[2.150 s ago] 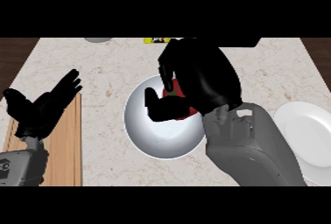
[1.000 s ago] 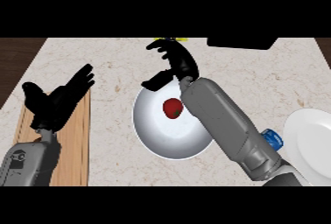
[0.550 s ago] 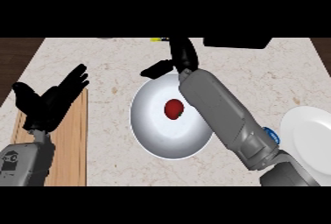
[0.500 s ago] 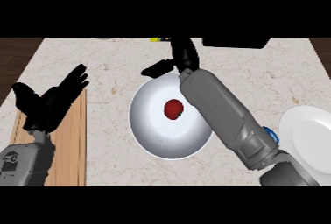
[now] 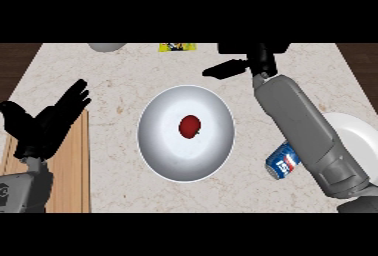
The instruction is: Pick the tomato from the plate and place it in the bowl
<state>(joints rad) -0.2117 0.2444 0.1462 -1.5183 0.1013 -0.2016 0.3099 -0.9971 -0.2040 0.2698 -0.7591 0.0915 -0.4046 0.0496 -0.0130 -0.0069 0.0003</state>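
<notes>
Pale speckled marble counter (image 5: 118,195), with a light wooden board (image 5: 70,170) lying along its left side and dark wood flooring showing at both upper corners. Left hand (image 5: 44,125) rests over the board near the left edge, fingers straight and spread. Blue drink can (image 5: 283,161) lies tilted between the large white round bowl (image 5: 159,150) and a white round plate (image 5: 362,135) at the right edge. Small red tomato (image 5: 190,126) sits at the bowl's middle. Bare counter rings the bowl. Right hand (image 5: 247,62) hangs beyond the bowl's far rim, relaxed, holding nothing. Yellow packet (image 5: 177,47) at the far edge.
</notes>
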